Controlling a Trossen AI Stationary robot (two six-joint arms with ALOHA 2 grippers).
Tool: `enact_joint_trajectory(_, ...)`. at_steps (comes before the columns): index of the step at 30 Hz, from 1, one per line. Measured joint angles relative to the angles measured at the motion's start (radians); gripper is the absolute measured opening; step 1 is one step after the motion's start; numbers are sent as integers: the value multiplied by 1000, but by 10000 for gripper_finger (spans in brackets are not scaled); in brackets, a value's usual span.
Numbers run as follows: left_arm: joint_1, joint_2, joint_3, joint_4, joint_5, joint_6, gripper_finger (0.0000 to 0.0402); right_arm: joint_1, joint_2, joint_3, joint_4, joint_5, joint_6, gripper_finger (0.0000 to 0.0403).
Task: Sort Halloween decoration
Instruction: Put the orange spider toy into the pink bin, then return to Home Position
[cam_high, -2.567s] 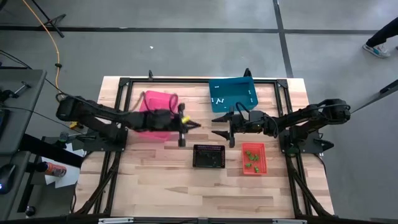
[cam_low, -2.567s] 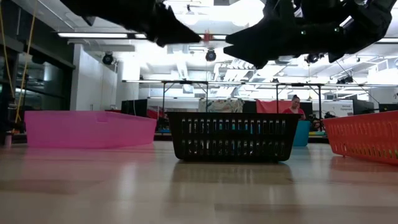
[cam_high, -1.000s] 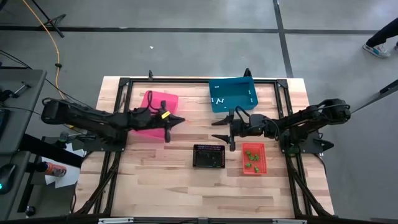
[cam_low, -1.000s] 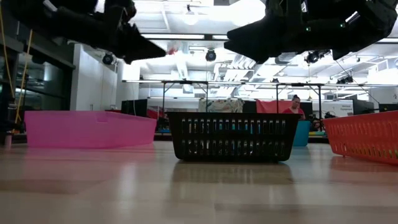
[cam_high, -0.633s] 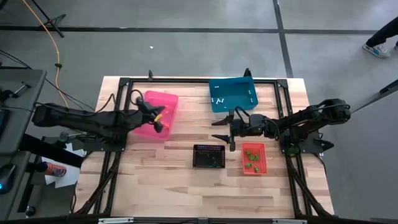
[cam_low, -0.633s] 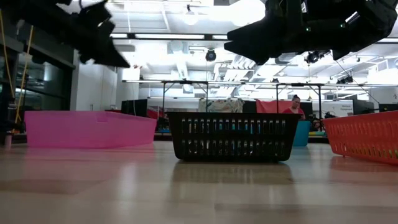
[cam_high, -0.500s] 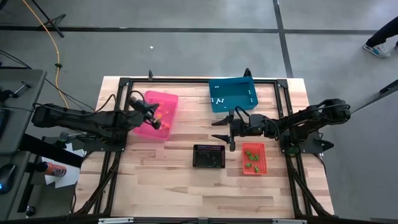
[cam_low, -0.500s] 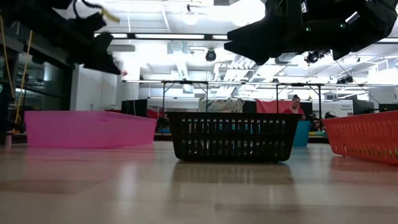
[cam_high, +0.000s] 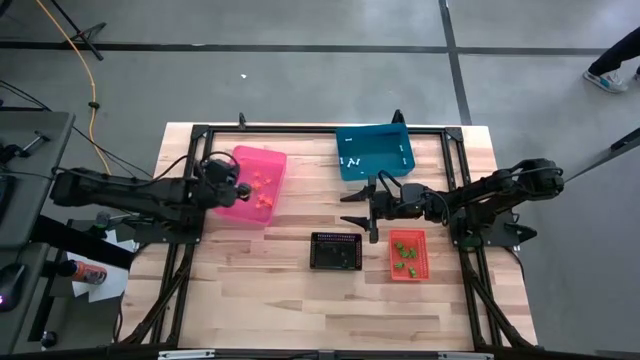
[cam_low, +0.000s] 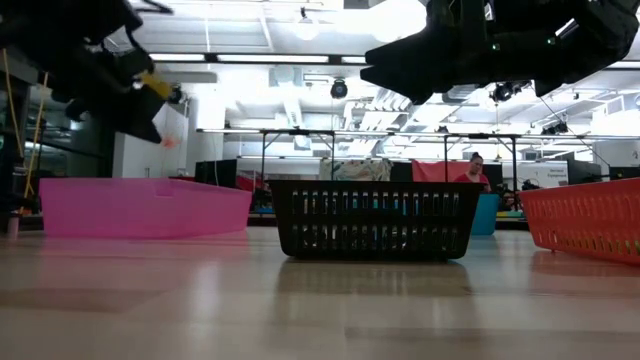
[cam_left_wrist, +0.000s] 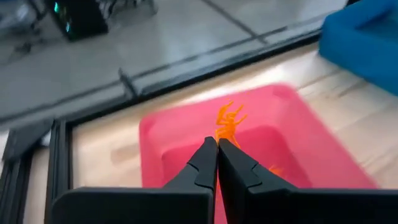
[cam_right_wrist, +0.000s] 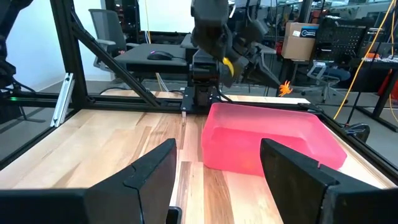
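Over the pink plastic bin (cam_high: 255, 182) at the table's left rear, your left gripper (cam_left_wrist: 217, 144) had its fingers pinched together on one orange spidery trinket (cam_left_wrist: 228, 122), held in the air above the bin's inside. Same trinket showed as an orange speck (cam_right_wrist: 285, 88) in the right wrist view, and faintly in the low view (cam_low: 168, 141). You had about five more orange trinkets (cam_high: 262, 185) already lying in the pink bin; exact count was hard to tell.

Right gripper (cam_high: 357, 207) hung above bare wood between the blue plastic bin (cam_high: 374, 150) and the black slotted basket (cam_high: 335, 251), fingers (cam_right_wrist: 154, 174) spread wide, nothing between them.

Four containers sat on the wooden slat table (cam_high: 260, 300): pink, blue, black, and one red plastic bin (cam_high: 407, 255). Blue bin held about four white trinkets (cam_high: 351, 160). Red bin held roughly six green trinkets (cam_high: 402, 248). Black basket's contents couldn't be made out.

One person (cam_low: 473, 168) sat in the room far behind the table.
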Motion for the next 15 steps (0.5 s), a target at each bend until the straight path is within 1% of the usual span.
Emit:
enact_joint_trajectory(3, 28, 16, -3, -70, 62, -96, 0, 0, 0, 0, 0, 0, 0, 226)
enact_joint_trajectory(5, 47, 32, -21, -60, 122, -116, 0, 0, 0, 0, 0, 0, 0, 226)
enact_joint_trajectory(7, 64, 53, -47, -29, 179, -117, 1, -3, 0, 0, 1, 0, -2, 226)
enact_joint_trajectory(10, 83, 87, -75, 58, 244, -100, 9, -14, 0, 0, 1, -1, -6, 226)
enact_joint_trajectory(12, 94, 104, -82, 89, 266, -79, 22, -24, 0, 0, 1, -1, -7, 226)
enact_joint_trajectory(15, 100, 117, -69, 113, 269, -48, 45, -33, 0, 0, 1, 0, 1, 226)
